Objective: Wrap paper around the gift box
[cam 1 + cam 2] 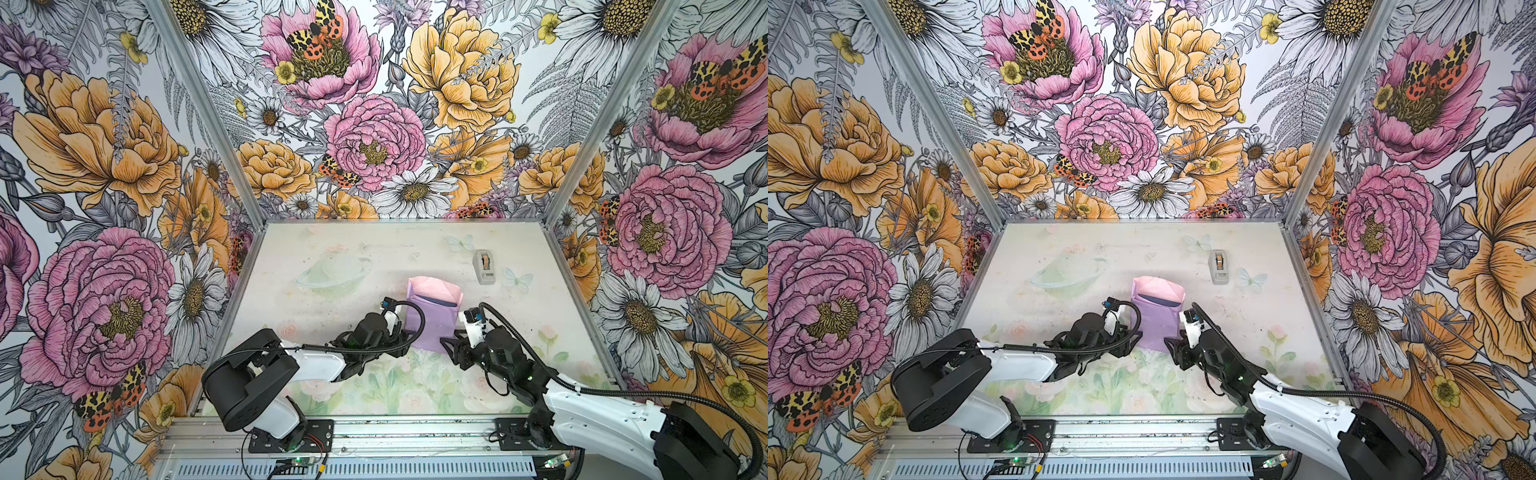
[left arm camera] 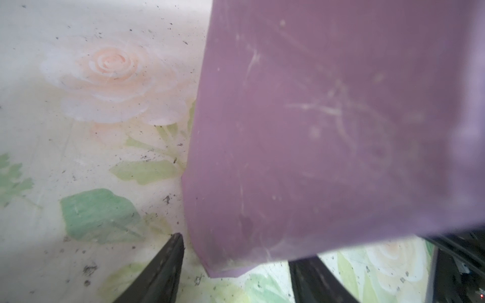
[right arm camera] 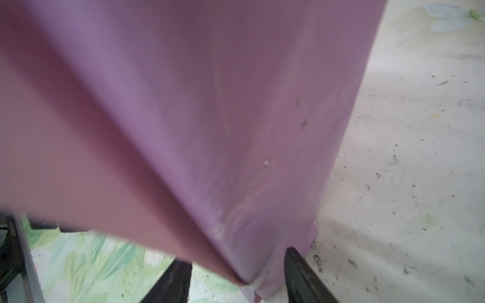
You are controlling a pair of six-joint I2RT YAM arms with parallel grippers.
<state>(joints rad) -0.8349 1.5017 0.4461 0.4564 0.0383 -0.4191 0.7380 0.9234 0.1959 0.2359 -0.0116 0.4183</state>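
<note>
Gift box (image 1: 439, 300) sits mid-table, showing only as a navy sliver below the pink far flap, with the paper (image 1: 430, 328) draped lilac side up over it toward the near edge. The step in hand looks like taking up the near flap. The left gripper (image 2: 236, 251) has its jaws apart astride the near-left corner, and the right gripper (image 3: 236, 258) likewise astride the near-right fold, neither pinching. Next, both should probably close together and draw the sheet taut and even. The tape dispenser (image 1: 484, 266) waits far right.
</note>
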